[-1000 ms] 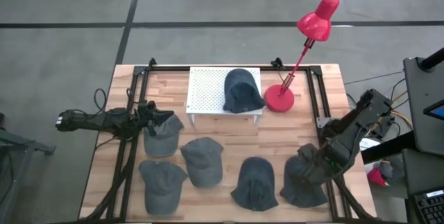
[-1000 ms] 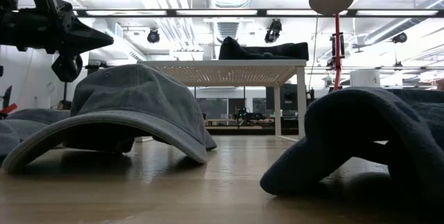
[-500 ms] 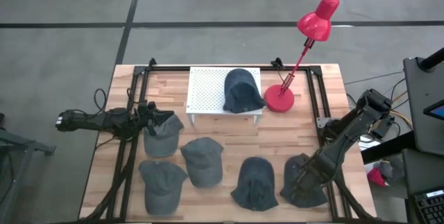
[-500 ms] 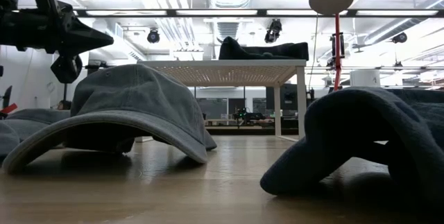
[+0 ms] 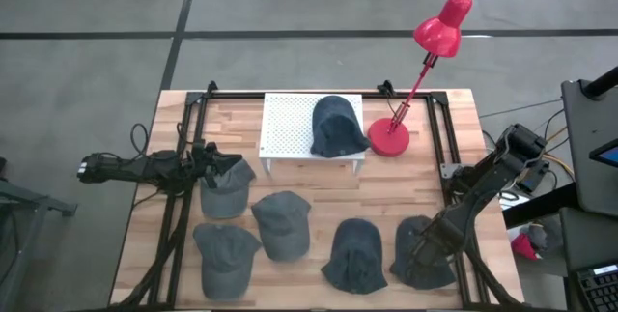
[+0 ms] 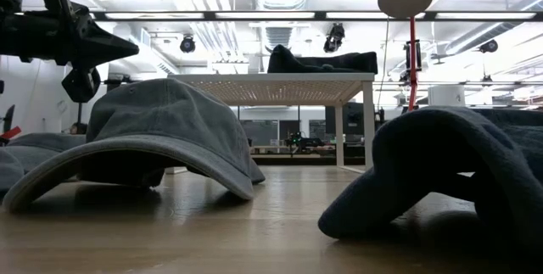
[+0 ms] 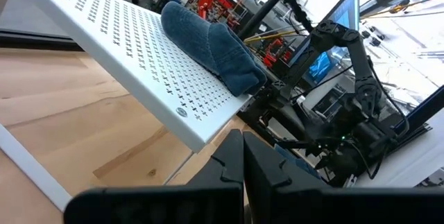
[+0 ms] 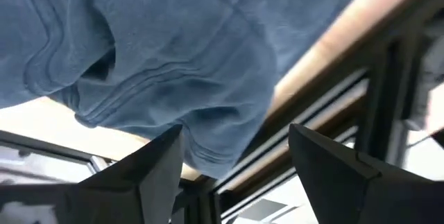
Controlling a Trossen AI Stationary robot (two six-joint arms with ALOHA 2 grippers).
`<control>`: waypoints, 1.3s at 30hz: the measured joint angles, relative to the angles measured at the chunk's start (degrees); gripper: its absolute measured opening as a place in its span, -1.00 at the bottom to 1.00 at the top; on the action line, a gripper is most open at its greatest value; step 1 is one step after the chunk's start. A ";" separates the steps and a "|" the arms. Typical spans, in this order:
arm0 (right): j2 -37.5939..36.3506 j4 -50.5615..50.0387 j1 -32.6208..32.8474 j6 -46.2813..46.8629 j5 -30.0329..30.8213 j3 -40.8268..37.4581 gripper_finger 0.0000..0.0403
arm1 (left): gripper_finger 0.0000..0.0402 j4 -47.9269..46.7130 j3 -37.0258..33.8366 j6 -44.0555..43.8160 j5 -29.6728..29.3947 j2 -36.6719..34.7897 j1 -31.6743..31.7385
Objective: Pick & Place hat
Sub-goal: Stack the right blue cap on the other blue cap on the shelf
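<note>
Hovering low over the near-right hat (image 5: 422, 252), the right gripper (image 8: 232, 156) is spreading its fingers astride the cloth edge. Hat is looking soft, light, floppy; pinching a fold of crown or brim should be holding best. Left gripper (image 5: 224, 162) is waiting far left, fingers pressed together.

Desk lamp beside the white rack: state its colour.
Red desk lamp, clearest in the high view.

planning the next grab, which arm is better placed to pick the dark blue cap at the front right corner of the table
Right. The right gripper hangs open directly over the dark blue fabric cap at the front right corner, with its fingers straddling the cloth. The left gripper sits shut at the far left, beside another cap.
</note>
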 joint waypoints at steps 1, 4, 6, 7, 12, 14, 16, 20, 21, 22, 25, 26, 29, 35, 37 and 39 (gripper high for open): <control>0.05 1.26 -0.01 0.19 -0.26 -0.83 0.30 | -1.00 0.00 0.00 0.01 0.00 0.02 0.00; 0.10 4.46 0.04 1.95 -0.69 -3.72 0.33 | -1.00 0.00 0.00 0.03 0.00 0.01 0.01; 0.10 6.40 0.07 3.65 -0.78 -5.80 0.34 | -1.00 0.00 0.00 0.02 0.00 0.00 0.01; 0.11 7.43 0.07 4.24 -0.86 -6.80 0.34 | -1.00 0.00 0.00 0.02 -0.02 0.01 0.02; 0.12 12.92 0.04 5.69 -1.14 -10.61 0.25 | -1.00 0.00 0.00 0.04 -0.29 0.02 0.00; 0.12 14.24 0.07 6.65 -1.44 -11.53 0.17 | -1.00 0.02 0.00 0.03 -0.42 0.01 0.01; 0.12 15.00 0.07 6.88 -1.60 -12.08 0.07 | -1.00 0.02 -0.02 0.03 -0.44 0.02 0.01; 0.10 15.11 0.04 6.99 -1.69 -12.16 -0.17 | -1.00 0.04 -0.02 -0.01 -0.43 0.02 0.02; 0.10 15.11 0.04 6.98 -1.67 -12.11 -0.23 | -1.00 0.04 -0.04 -0.01 -0.44 0.00 0.02; 0.10 15.11 0.04 6.97 -1.66 -12.02 -0.30 | -1.00 0.07 -0.04 -0.01 -0.44 0.02 0.02; 0.10 15.15 0.04 6.99 -1.51 -11.51 -0.51 | -1.00 0.09 -0.04 -0.03 -0.52 0.01 0.01; 0.10 15.13 0.04 6.97 -1.47 -11.23 -0.57 | -1.00 0.09 -0.04 -0.03 -0.73 0.02 0.00; -0.09 14.74 0.04 6.27 -1.13 -10.23 -0.77 | -1.00 0.11 -0.04 -0.05 -1.38 0.00 0.00; -0.64 4.62 0.02 2.72 0.02 -4.70 -0.91 | -1.00 0.12 -0.04 -0.09 -2.84 0.01 0.01; -1.07 0.06 -0.05 0.61 0.01 -1.64 -0.91 | -1.00 0.11 -0.04 -0.09 -2.83 0.01 0.01; -1.73 -4.07 -0.04 -1.37 0.80 1.63 -0.92 | -1.00 0.11 -0.04 -0.09 -2.84 0.02 0.00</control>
